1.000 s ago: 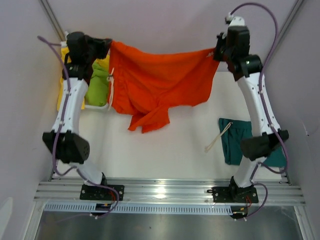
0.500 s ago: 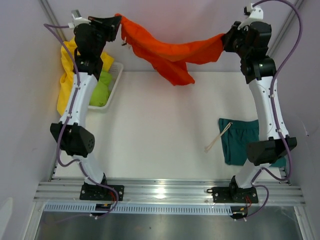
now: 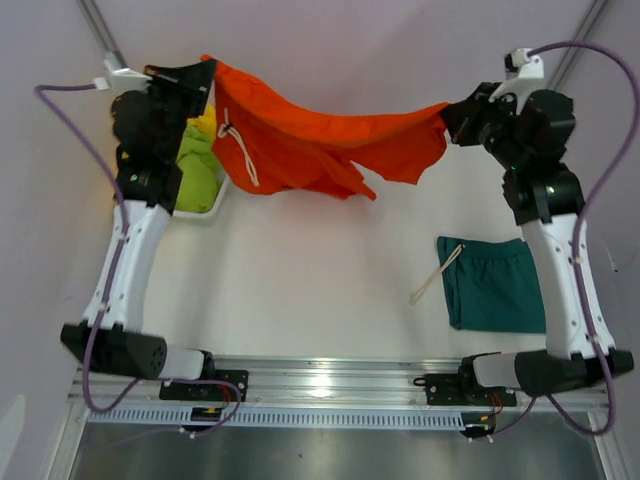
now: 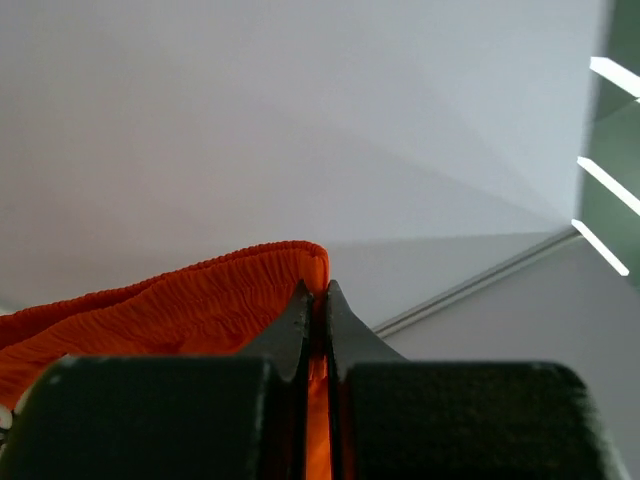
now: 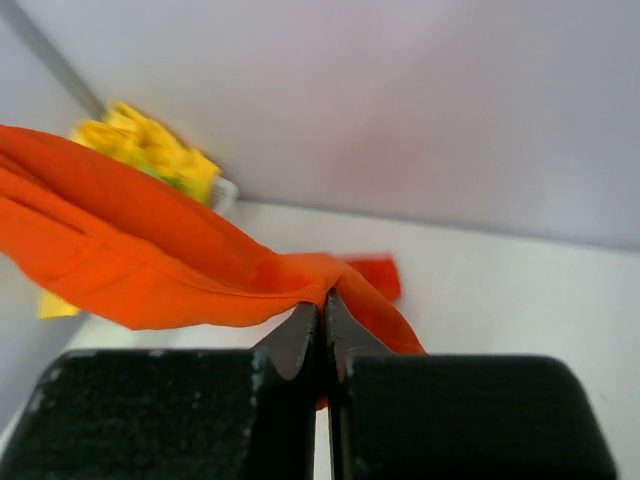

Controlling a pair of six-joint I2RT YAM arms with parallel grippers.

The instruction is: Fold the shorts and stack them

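We are holding the orange-red shorts (image 3: 320, 140) up in the air, stretched between our two grippers. Our left gripper (image 3: 203, 78) is pinched tight on the elastic waistband at one corner. In the left wrist view the ribbed orange edge is curling over just past the closed fingertips. Our right gripper (image 3: 452, 115) is clamped fully onto the opposite corner, and cloth is bunching out of its closed jaws toward the left gripper. The fabric is sagging between the two grippers, with one leg hanging lower near the middle. The pale drawstring (image 3: 238, 155) is dangling in a loop just beneath the left gripper. Close under that gripper, on its outer side, the lime green shorts (image 3: 195, 175) and the yellow shorts (image 3: 205, 122) are lying in the white basket (image 3: 205, 213). The dark teal shorts (image 3: 495, 285) are lying flat on the table (image 3: 320, 290), well apart from the right gripper and nearer that arm's base. Their own cord (image 3: 435, 275) is trailing out toward the table's middle.
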